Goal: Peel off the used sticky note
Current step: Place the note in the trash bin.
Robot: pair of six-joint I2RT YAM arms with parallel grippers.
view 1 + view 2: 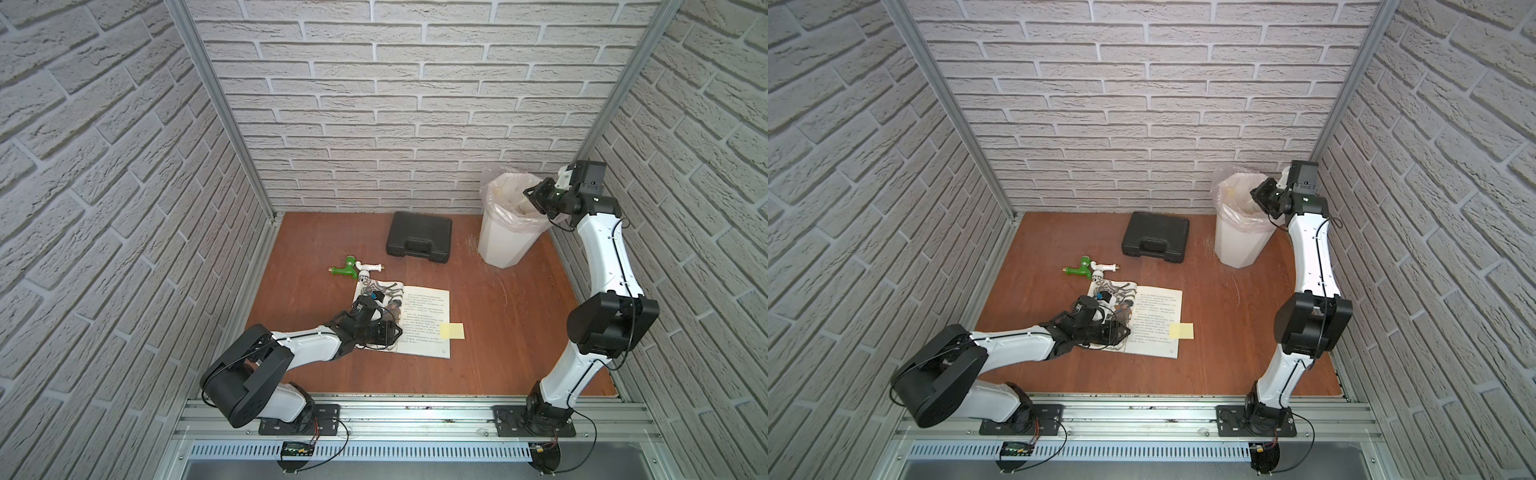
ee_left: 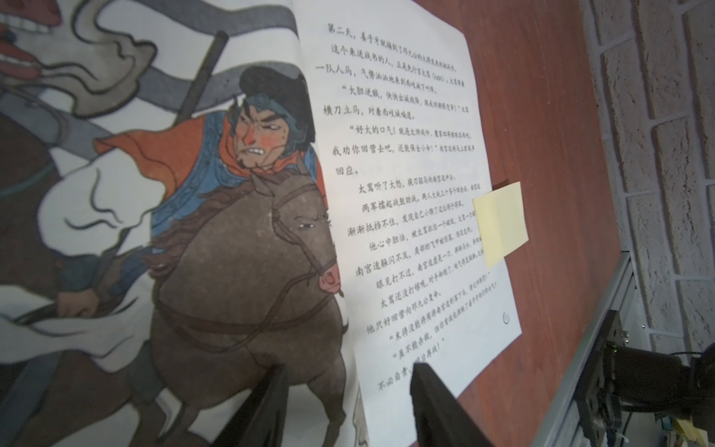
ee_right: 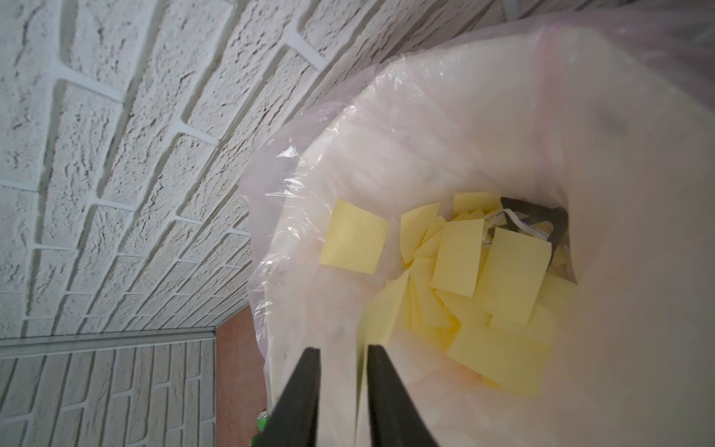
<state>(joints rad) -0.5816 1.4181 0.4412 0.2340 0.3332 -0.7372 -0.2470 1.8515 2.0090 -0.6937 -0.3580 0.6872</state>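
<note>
Here, white brick-patterned walls (image 1: pixel 374 104) enclose a reddish-brown wooden tabletop (image 1: pixel 498 353). A pale yellow square sticky note (image 1: pixel 452 331) clings to the open picture book's (image 1: pixel 424 316) three-o'clock edge. The left gripper (image 2: pixel 348 369) is spread over the book; the right gripper (image 3: pixel 343 348) is parted, a yellow sticky note clinging to one finger, above the one-o'clock bag-lined white bin (image 1: pixel 498 245).

Illustrated page (image 1: pixel 376 286) partly beneath left jaws

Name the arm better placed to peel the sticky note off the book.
Left, probably: the left gripper is open over the book near the sticky note; the right gripper hangs over the trash bin.
</note>
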